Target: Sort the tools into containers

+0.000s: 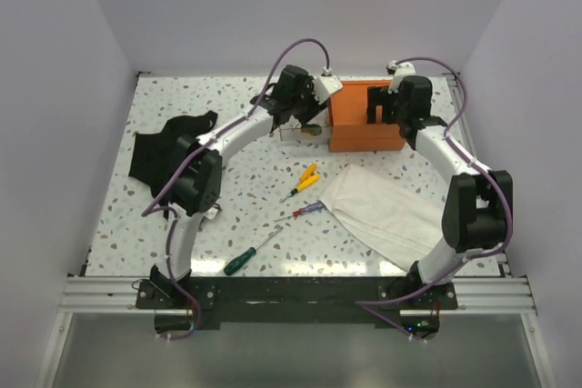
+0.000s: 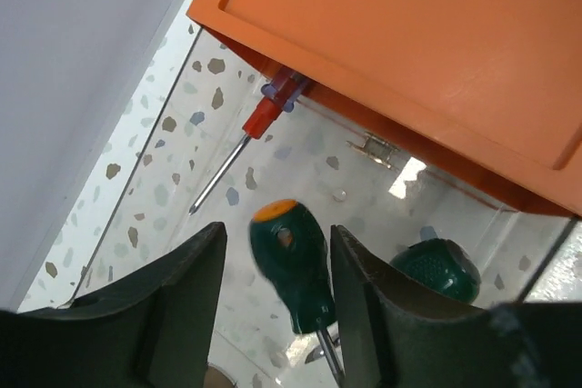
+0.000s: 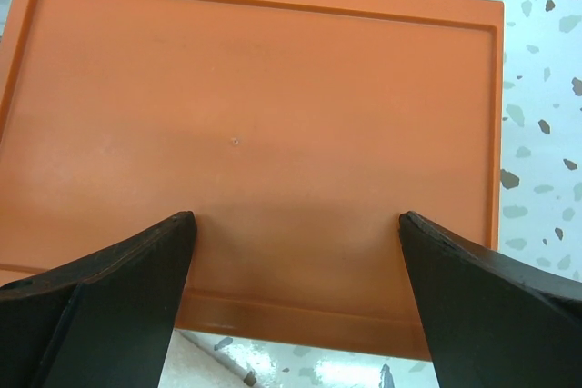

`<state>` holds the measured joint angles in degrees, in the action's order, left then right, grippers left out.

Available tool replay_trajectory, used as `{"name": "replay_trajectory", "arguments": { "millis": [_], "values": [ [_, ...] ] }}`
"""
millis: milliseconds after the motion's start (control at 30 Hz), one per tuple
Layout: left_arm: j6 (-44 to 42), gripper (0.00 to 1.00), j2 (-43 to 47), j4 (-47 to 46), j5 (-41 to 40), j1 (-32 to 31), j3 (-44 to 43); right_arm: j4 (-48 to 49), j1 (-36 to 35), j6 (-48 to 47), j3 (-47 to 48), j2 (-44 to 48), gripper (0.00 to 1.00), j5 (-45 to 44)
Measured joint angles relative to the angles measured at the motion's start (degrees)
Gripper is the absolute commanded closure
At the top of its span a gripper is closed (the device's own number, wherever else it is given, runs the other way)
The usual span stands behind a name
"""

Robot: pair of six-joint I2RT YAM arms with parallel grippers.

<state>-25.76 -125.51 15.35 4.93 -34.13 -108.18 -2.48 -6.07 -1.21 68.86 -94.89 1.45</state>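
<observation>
- Lying crumpled at the far left of the table (image 1: 127, 197) is a black fabric piece (image 1: 168, 144), beside the left arm.
- The left gripper (image 2: 277, 232) reaches the left face of the orange box (image 1: 364, 124), above a clear drawer (image 1: 296, 134) pulled out there. Its jaws stand partly apart around a green-handled screwdriver (image 2: 291, 265), with a gap showing beside one finger, so nothing is clamped.
- A red-and-blue screwdriver (image 2: 268, 111) lies half under the box's edge, and a second green handle (image 2: 436, 265) sits to the right.
- On the open table lie another green screwdriver (image 1: 247, 256), a yellow-handled tool (image 1: 305, 179) and a small red-tipped screwdriver (image 1: 307, 212), then a white cloth (image 1: 377, 211).
- The box stands at the back, right of centre.
- The right gripper (image 3: 296, 215) hovers over the box's top, jaws wide and empty.
</observation>
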Motion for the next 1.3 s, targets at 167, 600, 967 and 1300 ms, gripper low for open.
{"name": "replay_trajectory", "arguments": {
  "millis": [167, 600, 967, 1300],
  "values": [
    [1.40, 0.33, 11.54, -3.19, 1.14, -0.07, 10.99, -0.13, 0.00, -0.61, 0.66, -0.61, 0.02, 0.22],
    [-7.23, 0.38, 56.13, -4.94, 24.04, -0.39, 53.13, 4.96, 0.09, -0.50, -3.28, 0.79, 0.02, 0.61],
    [-7.41, 0.38, 47.15, -8.57, 26.97, -4.68, 64.83, 6.16, 0.09, -0.31, -6.75, 3.63, 0.02, 0.66],
    [-1.51, 0.44, 35.65, -21.73, 21.27, -12.90, 64.59, 5.11, 0.09, -0.33, -6.10, 3.56, 0.02, 0.76]
  ]
}}
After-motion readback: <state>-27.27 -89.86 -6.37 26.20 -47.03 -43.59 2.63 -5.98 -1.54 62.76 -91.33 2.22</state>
